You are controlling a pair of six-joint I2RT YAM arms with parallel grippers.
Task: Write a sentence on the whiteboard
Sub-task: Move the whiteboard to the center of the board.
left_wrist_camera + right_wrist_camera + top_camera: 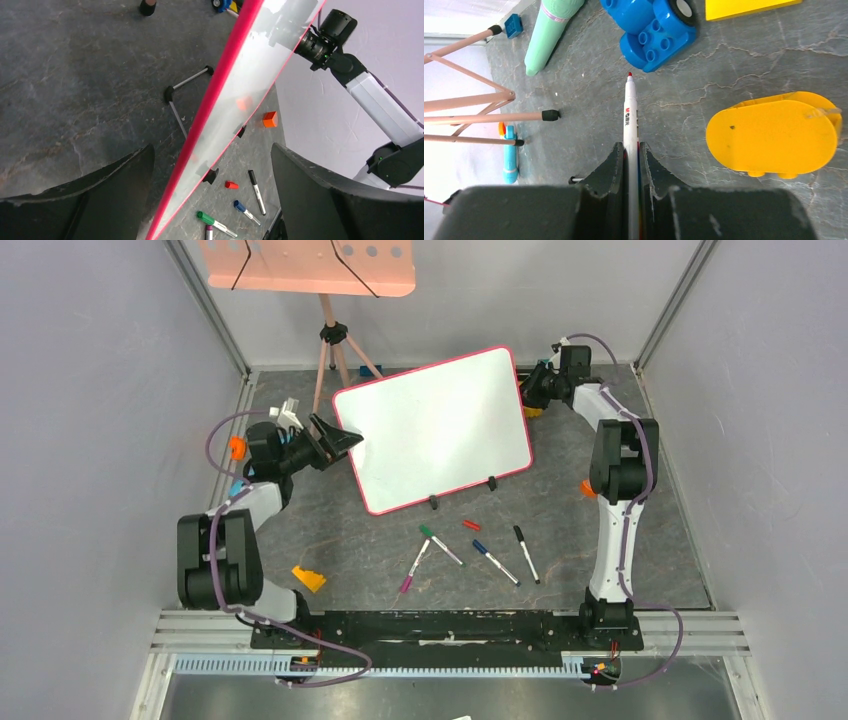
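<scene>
Between wide left jaws, glossy pink-rimmed whiteboard (260, 60) edge; tight in right jaws, slim white marker (630, 115).

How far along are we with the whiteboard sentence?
Done: the right gripper is shut on an uncapped red marker, and a red cap lies on the table. In hand: the left gripper, open, straddles the whiteboard at its edge, seemingly to steady it. Left: all the writing; the board face shows no marks.
</scene>
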